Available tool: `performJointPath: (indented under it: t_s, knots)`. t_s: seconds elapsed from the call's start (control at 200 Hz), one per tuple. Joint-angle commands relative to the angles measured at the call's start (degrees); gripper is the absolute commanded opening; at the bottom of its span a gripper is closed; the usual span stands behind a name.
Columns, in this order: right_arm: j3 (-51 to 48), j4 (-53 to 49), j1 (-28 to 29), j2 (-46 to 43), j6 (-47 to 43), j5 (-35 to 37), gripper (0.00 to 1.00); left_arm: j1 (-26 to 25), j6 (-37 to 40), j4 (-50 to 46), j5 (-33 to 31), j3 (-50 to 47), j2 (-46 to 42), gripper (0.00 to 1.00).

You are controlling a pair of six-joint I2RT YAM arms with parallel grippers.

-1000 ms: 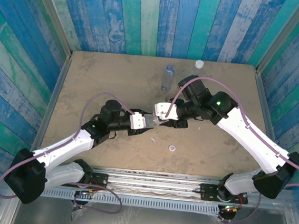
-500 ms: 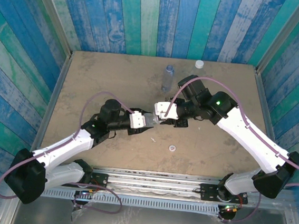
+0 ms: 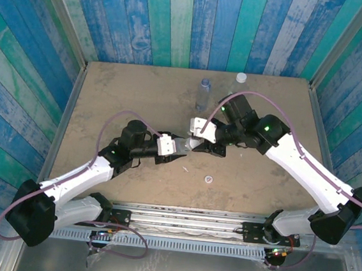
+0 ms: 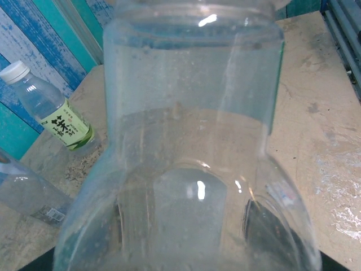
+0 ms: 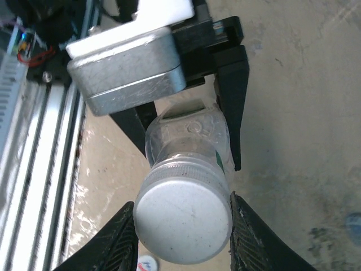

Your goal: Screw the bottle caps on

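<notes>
To stop the clear bottle (image 4: 192,141) spinning, squeezes it in the left gripper (image 3: 184,145) and pinches the grey cap (image 5: 183,221) with the right gripper (image 5: 183,228) for twisting.

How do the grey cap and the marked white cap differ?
The pale grey round plastic cap sits on the clear plastic bottle, between the fingers of the right claw; the white round cap with a coloured mark lies loose on the table. Both are small and round.

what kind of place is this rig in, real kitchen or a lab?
Probably a staged lab cell: a tan table boxed in by painted plank walls, with robot arms bolted to a metal rail.
</notes>
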Motion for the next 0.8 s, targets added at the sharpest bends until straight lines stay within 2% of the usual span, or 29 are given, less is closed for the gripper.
performJointPath:
  t_s: [0.0, 0.06, 0.165, 0.245, 0.296, 0.416, 0.606, 0.681, 0.796]
  knots:
    - [-2.1, 4.1, 0.5, -0.8, 23.9, -2.6, 0.2, 0.0, 0.5, 5.0, -4.7, 0.8, 0.6, 0.52]
    - [-3.5, 4.9, 0.5, -2.1, 28.5, -2.2, 0.22, 0.0, 0.6, 5.5, -5.3, 0.4, 0.5, 0.52]
    - [-7.9, 8.3, 0.6, -5.9, 29.8, -2.9, 0.3, 0.0, 0.7, 5.3, -5.0, 0.5, 0.8, 0.52]
    - [-11.0, 11.0, 0.6, -9.2, 27.3, -1.3, 0.47, 0.0, -0.1, 5.4, -4.3, 0.1, 0.2, 0.53]
    - [-11.9, 12.0, 0.6, -10.9, 23.3, -0.9, 0.61, 0.0, -0.7, 6.0, -3.8, -0.6, -0.1, 0.52]
    - [-13.7, 17.1, 0.5, -15.1, 24.5, 2.1, 0.71, 0.0, -5.3, 9.5, -1.1, -2.4, -0.6, 0.53]
    - [-20.9, 34.9, 0.4, -21.2, 31.3, 4.0, 0.75, -0.1, -19.6, 26.3, 3.3, -7.0, 0.1, 0.52]
    - [-24.0, 42.6, 0.4, -22.7, 34.3, 4.1, 0.76, 0.0, -23.5, 30.2, 4.8, -7.4, 1.2, 0.52]
    - [-24.6, 45.5, 0.3, -21.7, 35.2, 1.8, 0.76, 0.0, -26.5, 33.5, 5.7, -7.5, 2.3, 0.52]
